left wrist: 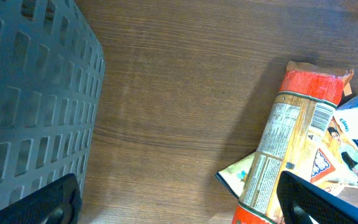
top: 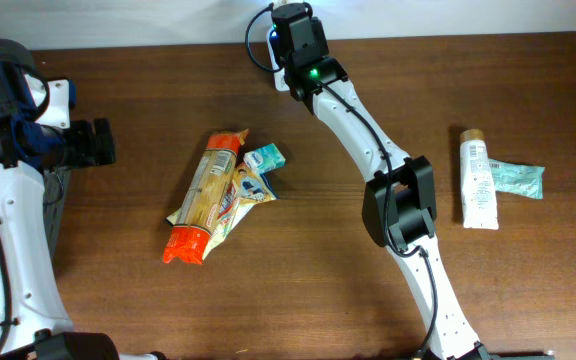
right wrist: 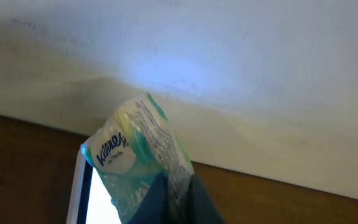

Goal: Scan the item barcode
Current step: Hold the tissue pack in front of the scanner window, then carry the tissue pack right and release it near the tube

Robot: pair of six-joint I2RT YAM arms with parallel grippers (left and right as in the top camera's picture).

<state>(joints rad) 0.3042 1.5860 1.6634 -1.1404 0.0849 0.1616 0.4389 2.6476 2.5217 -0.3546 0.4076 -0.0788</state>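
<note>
Overhead view: on the brown wooden table (top: 168,320), the white right arm (top: 368,140) reaches to the 12 o'clock edge. The left gripper (top: 96,142) stands spread wide and empty at 9 o'clock, well apart. The right gripper (right wrist: 179,196) is clamped on the green-and-white plastic tissue pack (right wrist: 135,152), whose long axis rises toward 11 o'clock. A white-lit panel (right wrist: 91,199), judged the scanner window, lies just beside the pack's 7 o'clock. No barcode is visible on the pack.

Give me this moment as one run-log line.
right gripper: shut on teal-and-white Kleenex tissue pack beside lit white scanner | left gripper: open, empty | clear orange-ended pasta bag: lying on brown wooden table
</note>
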